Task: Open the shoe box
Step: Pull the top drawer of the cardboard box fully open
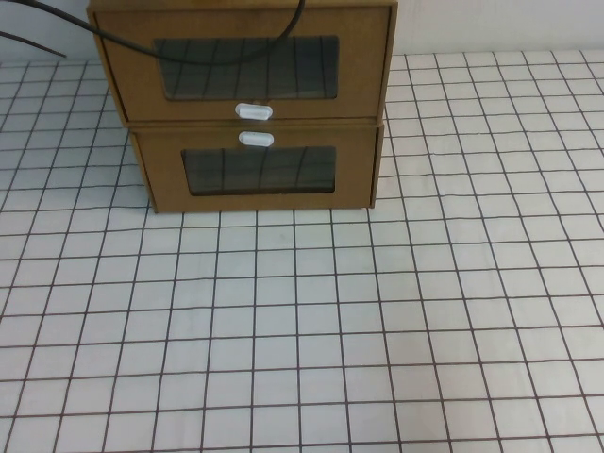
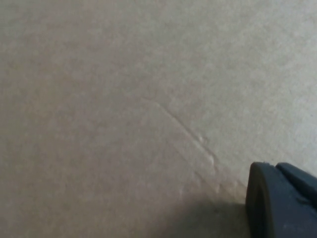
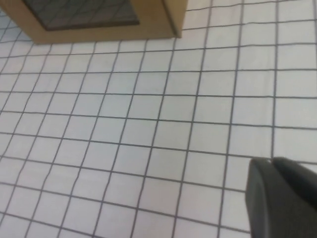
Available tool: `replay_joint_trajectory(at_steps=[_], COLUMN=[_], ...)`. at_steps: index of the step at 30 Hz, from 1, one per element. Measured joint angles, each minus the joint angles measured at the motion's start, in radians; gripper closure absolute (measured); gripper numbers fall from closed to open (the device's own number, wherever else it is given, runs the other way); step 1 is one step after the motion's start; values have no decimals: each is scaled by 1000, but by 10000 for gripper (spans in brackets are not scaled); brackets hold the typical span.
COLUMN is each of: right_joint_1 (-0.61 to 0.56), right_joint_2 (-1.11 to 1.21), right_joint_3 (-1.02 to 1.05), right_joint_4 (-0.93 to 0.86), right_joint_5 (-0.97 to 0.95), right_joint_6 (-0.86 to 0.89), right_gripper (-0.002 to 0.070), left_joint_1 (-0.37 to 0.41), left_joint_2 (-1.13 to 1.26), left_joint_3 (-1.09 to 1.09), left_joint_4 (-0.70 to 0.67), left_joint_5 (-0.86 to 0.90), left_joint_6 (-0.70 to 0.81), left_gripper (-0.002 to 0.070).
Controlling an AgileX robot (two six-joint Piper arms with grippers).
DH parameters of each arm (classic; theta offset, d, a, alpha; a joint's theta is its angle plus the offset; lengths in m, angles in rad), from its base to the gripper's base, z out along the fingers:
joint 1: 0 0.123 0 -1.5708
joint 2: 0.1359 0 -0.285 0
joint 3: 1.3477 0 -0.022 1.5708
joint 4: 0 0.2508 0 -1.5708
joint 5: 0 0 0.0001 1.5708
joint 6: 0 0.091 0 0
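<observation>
Two brown cardboard shoe boxes stand stacked at the back of the table, each with a dark window in its front. The upper box [image 1: 245,61] has a white handle [image 1: 254,110], and the lower box [image 1: 260,170] has its own white handle [image 1: 256,139]. Both fronts are closed. Neither gripper appears in the high view. My left gripper [image 2: 275,166] is shut, with nothing in it, right up against a plain cardboard surface [image 2: 124,99]. My right gripper [image 3: 271,159] is shut and empty above the gridded table, well away from the lower box's corner [image 3: 148,25].
A black cable [image 1: 293,24] hangs across the upper box's front. The white tablecloth with a dark grid [image 1: 302,330] stretches in front of and to the right of the boxes.
</observation>
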Motion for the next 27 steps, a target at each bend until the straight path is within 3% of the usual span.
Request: replay_joint_trajectory(at_steps=[6,10,17,22,27], right_joint_1=[144,319,675,833,925], right_joint_2=[238,388,648,809,917], right_joint_3=[-168,-304,-553,-693,-763], right_joint_4=[30,-53,-456,-748,-1015], right_joint_5=[-7,-28,-28,-1,-13], right_joint_6=[-73,-12,287,448,502], right_gripper=[689,689,689,689,689], left_joint_1=[0,0,0,0,0], left_joint_2=[0,0,-1,-1,-2], left_joint_3=[0,0,0,0,0], left_joint_4=[2,3,3,3,3], left_joint_5=[0,0,0,2,6], left_joint_6=[0,0,0,0,0], left_gripper=[679,679,679,679,679])
